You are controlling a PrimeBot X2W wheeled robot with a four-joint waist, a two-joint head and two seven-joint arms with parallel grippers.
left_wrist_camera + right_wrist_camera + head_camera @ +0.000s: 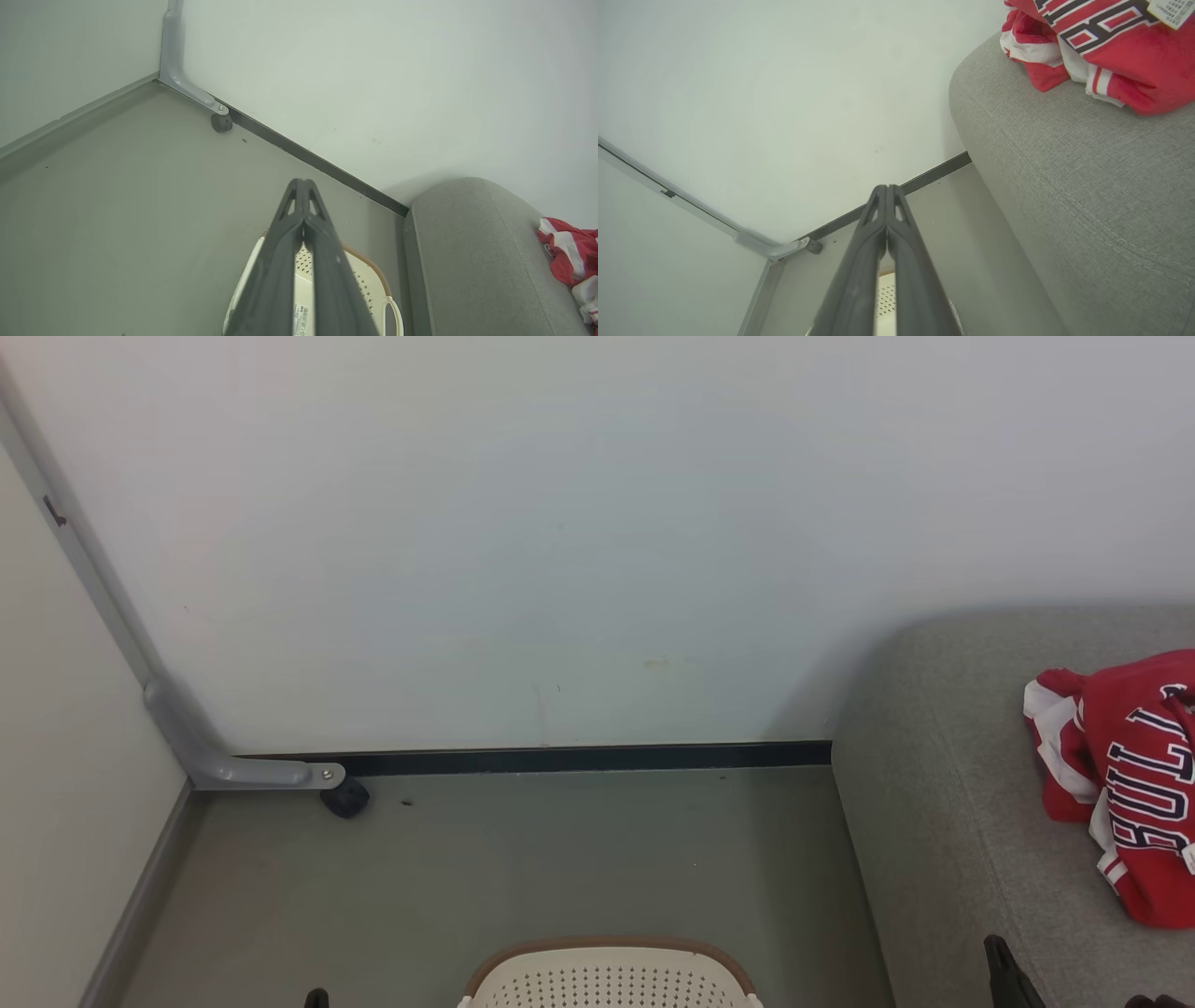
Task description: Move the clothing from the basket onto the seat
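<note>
Seat (1087, 177): grey woven cloth, matt, coarse visible weave, stitched seam near the edge.
Clothing (1125, 65): red cloth with white trim, smooth knit, faint sheen; white tag (1170, 10), paper-like.
Basket (611, 982): cream plastic, smooth, perforated wall; brown rim with a woven look. Printed label (301, 319) inside, apparently paper.
Floor (560, 859): grey-green, smooth, matt.
Wall (560, 523): pale, painted, matt, a few faint marks.
Skirting (579, 758): dark, smooth, slightly glossy.
Corner bracket (243, 771): grey metal, satin finish, bright screw head.
Left gripper (304, 183) and right gripper (886, 187): dark grey, matt, smooth, plastic in look.
</note>
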